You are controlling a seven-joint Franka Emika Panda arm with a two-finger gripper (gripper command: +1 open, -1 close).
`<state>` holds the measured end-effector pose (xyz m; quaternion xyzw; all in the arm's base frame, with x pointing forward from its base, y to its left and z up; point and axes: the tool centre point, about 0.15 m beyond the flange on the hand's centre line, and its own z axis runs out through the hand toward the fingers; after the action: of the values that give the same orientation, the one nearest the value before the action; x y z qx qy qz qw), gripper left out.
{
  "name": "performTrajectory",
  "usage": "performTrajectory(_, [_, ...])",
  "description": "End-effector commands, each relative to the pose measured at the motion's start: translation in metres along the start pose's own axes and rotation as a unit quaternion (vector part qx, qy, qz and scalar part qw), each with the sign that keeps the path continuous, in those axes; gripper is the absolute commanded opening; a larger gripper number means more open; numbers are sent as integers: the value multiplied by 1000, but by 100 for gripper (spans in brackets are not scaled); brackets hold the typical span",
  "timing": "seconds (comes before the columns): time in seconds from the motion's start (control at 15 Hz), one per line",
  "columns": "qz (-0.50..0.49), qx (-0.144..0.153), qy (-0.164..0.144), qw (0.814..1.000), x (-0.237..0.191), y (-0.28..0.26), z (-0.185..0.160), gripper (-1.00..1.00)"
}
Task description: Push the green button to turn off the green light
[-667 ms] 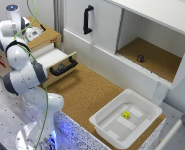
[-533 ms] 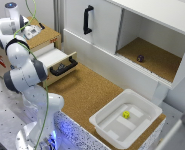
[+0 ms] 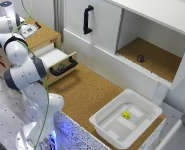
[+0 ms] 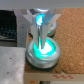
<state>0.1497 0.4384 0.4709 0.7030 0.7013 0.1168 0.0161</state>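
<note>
Pressing straight down is the way to do this step well, I think. In the wrist view the jaws [image 4: 41, 31] are pinched close together, holding nothing, and their tips sit right over the green button [image 4: 42, 51]. The button glows bright green, so the light looks like it is on. I cannot tell if the tips touch the cap yet. A push down the middle of the cap should work best, so the tips do not slide off the edge.

The button sits under the arm's hand, on top of the wooden box [image 3: 42, 35] at the exterior view's left. I cannot see the button itself in that view.

Other things are well apart: an open drawer [image 3: 62, 62], a white tray [image 3: 104, 122] with a small yellow thing [image 3: 126, 114] in it, and a cupboard [image 3: 157, 55] with a small dark ball [image 3: 140, 58]. Nothing blocks the push.
</note>
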Motion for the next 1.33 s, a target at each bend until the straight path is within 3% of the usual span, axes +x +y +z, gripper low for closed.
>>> performTrajectory(0.0, [11, 3, -65, 998, 34, 13, 24, -100])
performTrajectory(0.13, [-9, -25, -92, 995, 34, -5, 50, -100])
performTrajectory(0.2, [-12, -18, -89, 996, 34, -9, 50, -100])
performTrajectory(0.4, [-5, -48, -58, 997, 26, -11, -15, -100])
performTrajectory(0.47, [-6, -54, -50, 997, 22, -12, -38, 100])
performTrajectory(0.6, [15, -55, -45, 997, 6, -5, -69, 100])
performTrajectory(1.0, [144, 15, -92, 985, -104, 23, -19, 100])
performTrajectory(1.27, [274, 32, -77, 958, -199, 52, -19, 100])
